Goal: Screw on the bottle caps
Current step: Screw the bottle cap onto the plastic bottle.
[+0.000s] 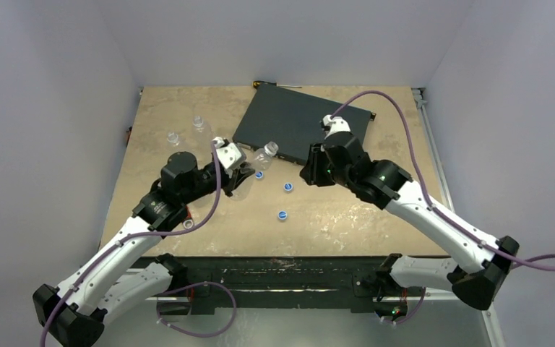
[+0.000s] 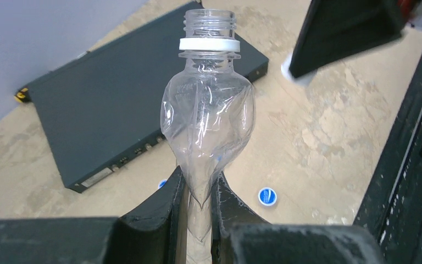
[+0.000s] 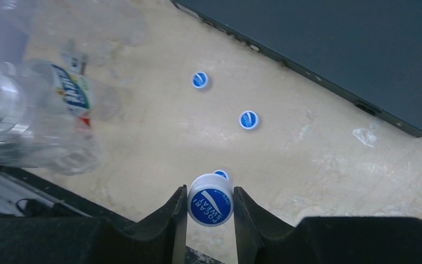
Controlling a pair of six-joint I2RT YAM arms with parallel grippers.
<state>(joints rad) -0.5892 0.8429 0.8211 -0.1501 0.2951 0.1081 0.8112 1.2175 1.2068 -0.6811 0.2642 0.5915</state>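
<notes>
My left gripper (image 2: 198, 179) is shut on the squashed lower body of a clear bottle (image 2: 209, 110). The bottle's open threaded neck with its white ring (image 2: 209, 44) points away, toward my right gripper (image 1: 308, 176). In the top view the left gripper (image 1: 242, 176) and this bottle (image 1: 264, 153) sit left of centre. The right gripper (image 3: 211, 192) is shut on a blue-and-white bottle cap (image 3: 211, 206), held above the table a short way from the neck. Three more caps (image 1: 259, 174) (image 1: 287, 186) (image 1: 282, 215) lie loose on the table.
A flat black box (image 1: 300, 123) lies at the back centre, with a tool handle (image 1: 260, 84) behind it. Two clear bottles (image 1: 174, 137) (image 1: 199, 123) stand at the back left. A labelled clear bottle (image 3: 38, 126) fills the left of the right wrist view.
</notes>
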